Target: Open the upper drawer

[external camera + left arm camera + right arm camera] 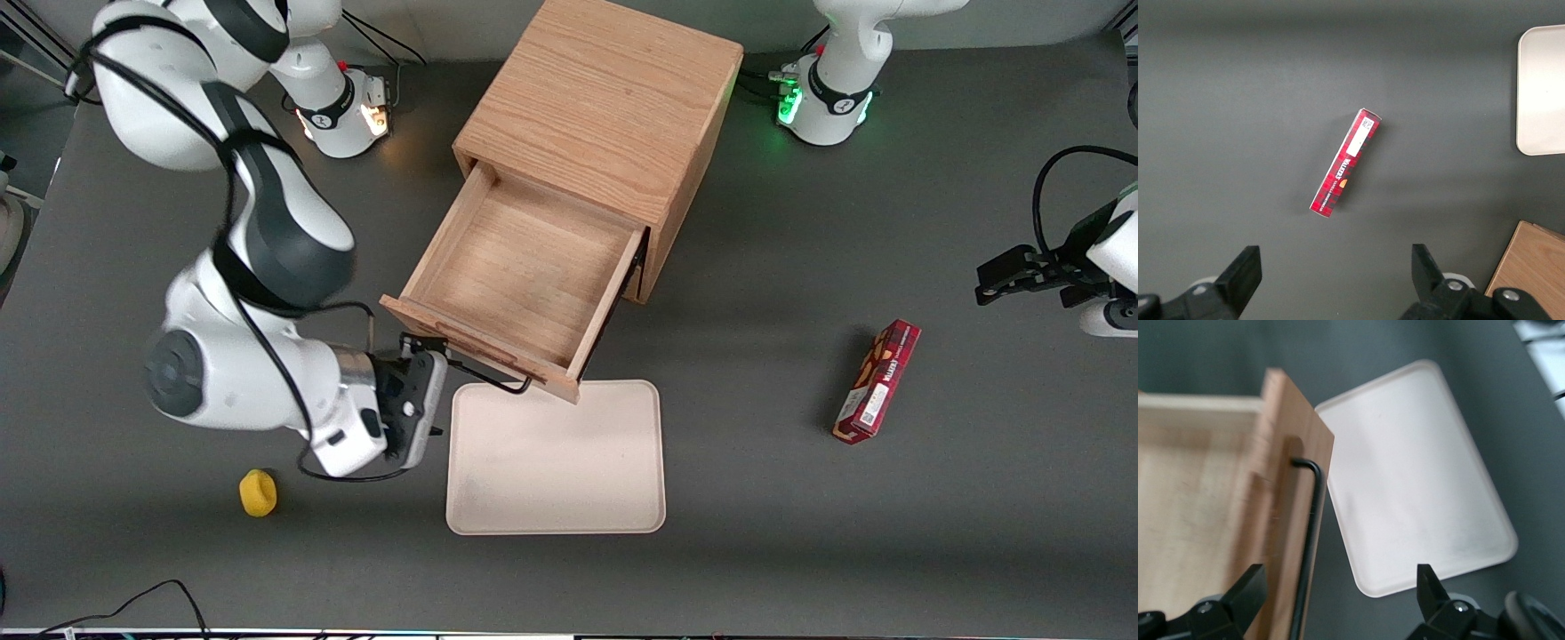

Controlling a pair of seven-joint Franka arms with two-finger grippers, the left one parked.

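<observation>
Front view: the drawer [524,276] stands pulled well out of the cabinet [605,98], above the tray [556,458]. Gripper [436,369], fingers spread, straddles the handle [489,380]; a careless retreat could snag it.

Upper drawer [520,267] — pulled well out, wooden, black-handled.

The front view looks steeply down over the whole table [765,551]. The right wrist view sits close above the gripper [1338,600], sharing the tray [556,462].
</observation>
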